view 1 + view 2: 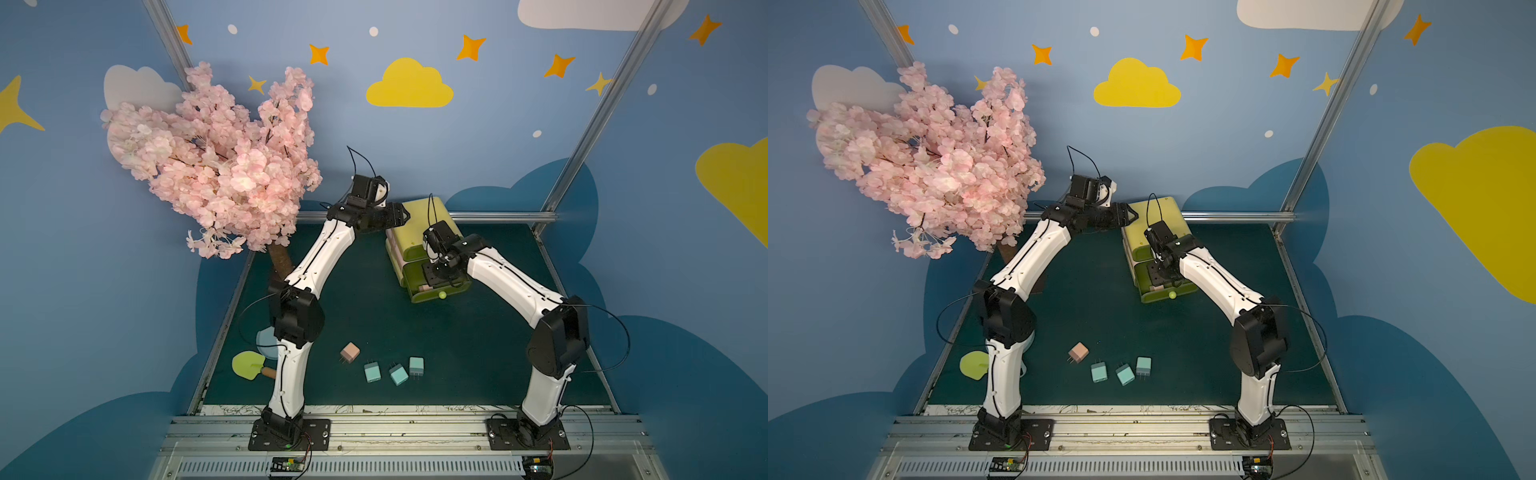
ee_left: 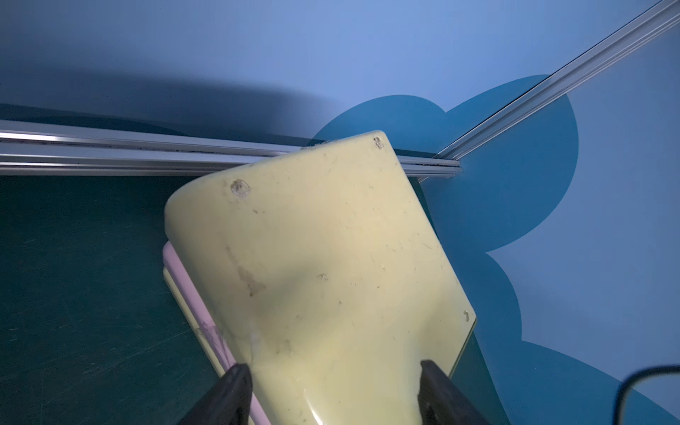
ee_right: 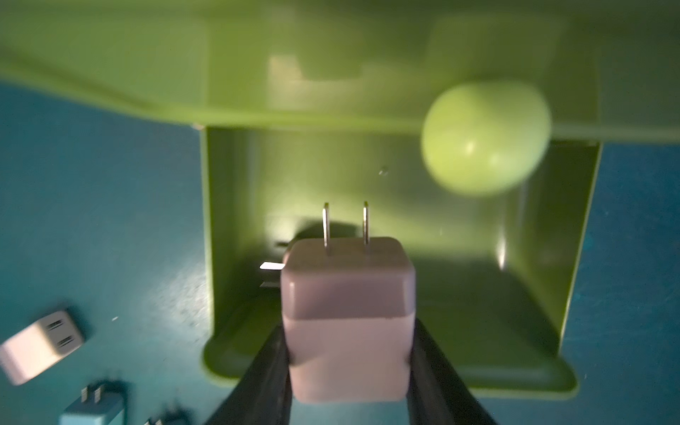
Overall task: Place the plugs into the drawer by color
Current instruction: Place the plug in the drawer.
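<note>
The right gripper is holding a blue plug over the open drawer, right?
Not quite. The plug in the right gripper is pink, not blue; the right wrist view shows it. It is indeed held over the open drawer.

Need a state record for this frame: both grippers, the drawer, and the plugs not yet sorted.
left gripper: open and empty, at the left edge of the cabinet's top
right gripper: shut on held pink plug, prongs pointing into the open drawer
open drawer: lowest one, pulled out
table: loose pink plug and three blue plugs
</note>
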Robot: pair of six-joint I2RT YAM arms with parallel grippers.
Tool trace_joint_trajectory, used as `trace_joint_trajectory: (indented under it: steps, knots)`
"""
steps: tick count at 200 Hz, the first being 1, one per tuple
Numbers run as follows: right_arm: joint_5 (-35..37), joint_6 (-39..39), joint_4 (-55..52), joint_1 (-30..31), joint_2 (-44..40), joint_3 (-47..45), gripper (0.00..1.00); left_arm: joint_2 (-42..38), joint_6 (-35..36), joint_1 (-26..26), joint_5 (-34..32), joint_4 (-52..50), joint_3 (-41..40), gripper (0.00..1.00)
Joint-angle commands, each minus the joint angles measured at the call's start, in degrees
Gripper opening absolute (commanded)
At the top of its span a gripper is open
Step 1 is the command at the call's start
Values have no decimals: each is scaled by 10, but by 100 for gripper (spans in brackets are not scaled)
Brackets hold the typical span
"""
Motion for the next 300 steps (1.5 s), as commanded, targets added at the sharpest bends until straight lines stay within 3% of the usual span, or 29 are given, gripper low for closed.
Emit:
trace_joint_trajectory:
  steps: [1, 70, 155, 300]
  knots:
    - [-7, -30, -4, -14, 18, 20, 14, 17, 7, -2, 5, -19, 14, 73]
    - [-10, -34, -35, -36, 59, 43, 14, 38, 11, -1, 6, -37, 46, 73]
    - [14, -1, -25, -28, -4, -2, 14, 42, 11, 2, 6, -38, 45, 73]
    - [3, 27, -19, -25, -29, -49, 14, 39, 10, 2, 7, -40, 43, 73]
